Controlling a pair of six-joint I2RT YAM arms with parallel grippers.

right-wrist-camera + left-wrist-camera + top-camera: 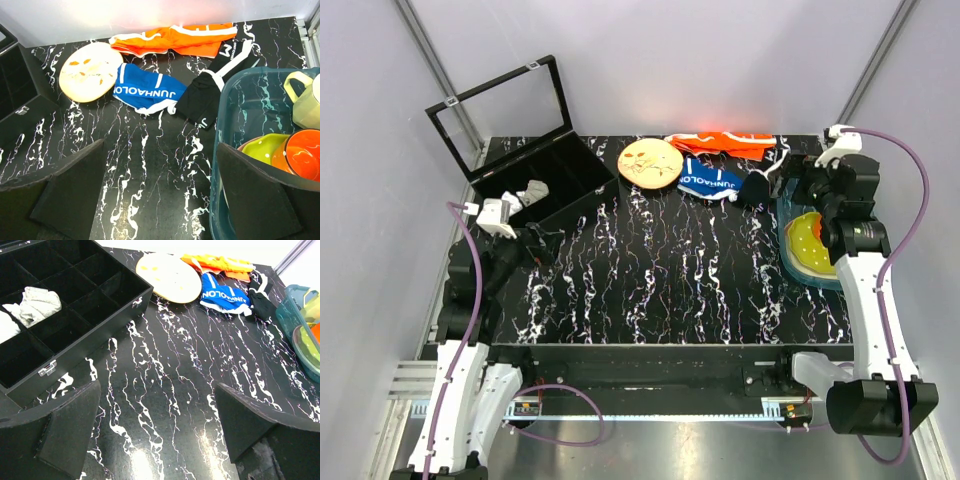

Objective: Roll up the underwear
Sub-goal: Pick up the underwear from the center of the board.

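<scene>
The underwear (708, 181) is a crumpled royal-blue pair with white lettering, lying at the back of the table between a wooden plate and a black garment. It shows upper right in the left wrist view (222, 296) and upper centre in the right wrist view (147, 90). My left gripper (538, 243) hangs open over the table's left side, far from it, with only marbled tabletop between its fingers (157, 385). My right gripper (802, 190) is open near the back right, beside the teal bin, a short way from the underwear, and holds nothing (161, 144).
An orange cloth (725, 143) lies behind the underwear, a black garment (212, 87) to its right and a round wooden plate (650, 163) to its left. An open black compartment box (60, 325) with white cloth pieces (37, 302) stands back left. The teal bin (240, 110) of dishes is on the right.
</scene>
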